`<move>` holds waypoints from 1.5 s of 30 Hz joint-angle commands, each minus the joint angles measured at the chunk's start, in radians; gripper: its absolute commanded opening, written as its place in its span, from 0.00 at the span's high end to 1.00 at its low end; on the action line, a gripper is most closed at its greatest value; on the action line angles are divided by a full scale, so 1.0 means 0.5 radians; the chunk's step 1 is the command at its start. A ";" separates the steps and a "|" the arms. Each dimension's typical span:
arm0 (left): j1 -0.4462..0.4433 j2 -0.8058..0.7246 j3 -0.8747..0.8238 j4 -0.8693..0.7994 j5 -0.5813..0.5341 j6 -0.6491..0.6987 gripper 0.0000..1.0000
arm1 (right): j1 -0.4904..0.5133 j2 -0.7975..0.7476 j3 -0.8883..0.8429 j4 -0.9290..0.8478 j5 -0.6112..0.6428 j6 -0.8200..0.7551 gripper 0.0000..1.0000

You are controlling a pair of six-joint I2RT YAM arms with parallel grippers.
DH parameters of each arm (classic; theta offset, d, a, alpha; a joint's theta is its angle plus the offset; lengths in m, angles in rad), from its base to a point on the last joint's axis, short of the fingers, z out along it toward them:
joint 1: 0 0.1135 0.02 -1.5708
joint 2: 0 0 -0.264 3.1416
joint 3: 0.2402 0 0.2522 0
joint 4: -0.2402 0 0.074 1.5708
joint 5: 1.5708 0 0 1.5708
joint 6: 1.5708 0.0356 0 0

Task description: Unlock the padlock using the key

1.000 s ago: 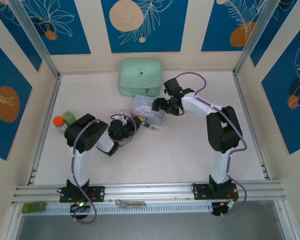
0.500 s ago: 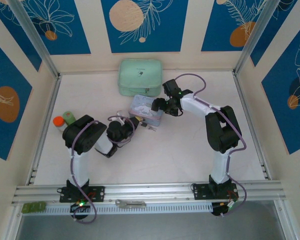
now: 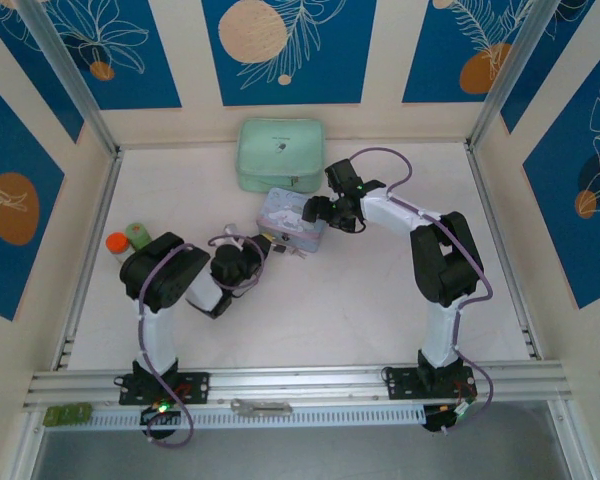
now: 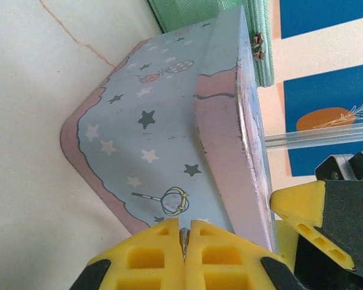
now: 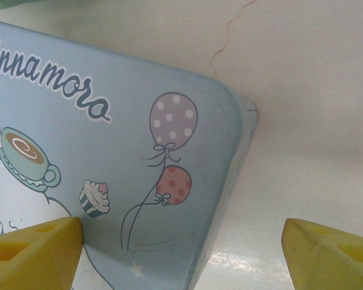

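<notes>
Since a second ago the left arm's elbow has drifted toward the left edge of the overhead frame, and the left gripper has pulled back a little with it; the right arm has barely changed. I see the left gripper's yellow fingers pressed flat together at the bottom of its wrist view, just in front of the light-blue cartoon-printed metal tin. Whether anything thin is pinched in that seam, I cannot tell.

From that camera the tin's star-printed side rises toward the upper right, with the mint-green zipped fabric case behind it.

The right gripper hangs over the tin near the centre of the overhead frame. Its fingers stand wide apart and hold nothing. In its wrist view one yellow finger sits at the lower left over the lid's white cartoon character and the other at the lower right over the cream table (the tin's rounded corner lies between them).

The tiny black padlock seems to be the dark speck just below the tin's lower edge, right of the left gripper's tip. It is too small for me to separate the small silvery key from it.

At the frame's left stand an orange-capped bottle and a green-capped one.
</notes>
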 commanded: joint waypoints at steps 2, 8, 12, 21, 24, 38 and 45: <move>-0.006 -0.087 -0.022 0.066 0.058 0.057 1.00 | -0.020 0.019 -0.028 -0.141 0.132 -0.009 0.15; 0.005 -0.244 -0.080 -0.004 0.233 0.069 1.00 | -0.017 -0.044 0.139 -0.142 0.047 -0.116 0.15; 0.005 -0.397 -0.073 -0.197 0.419 0.110 1.00 | -0.023 -0.155 0.215 -0.135 0.026 -0.195 0.01; -0.007 -0.751 0.085 -0.849 1.066 0.322 1.00 | -0.020 -0.533 0.051 -0.151 0.049 -0.419 0.01; -0.021 -0.848 0.134 -1.155 1.246 0.463 1.00 | -0.020 -0.676 -0.097 -0.150 0.092 -0.428 0.01; -0.165 -1.032 0.207 -2.112 1.215 0.965 1.00 | -0.029 -1.008 -0.610 0.121 0.234 -0.363 0.01; -0.206 -0.997 0.250 -2.253 0.969 1.096 1.00 | -0.029 -1.030 -0.638 0.161 0.232 -0.352 0.01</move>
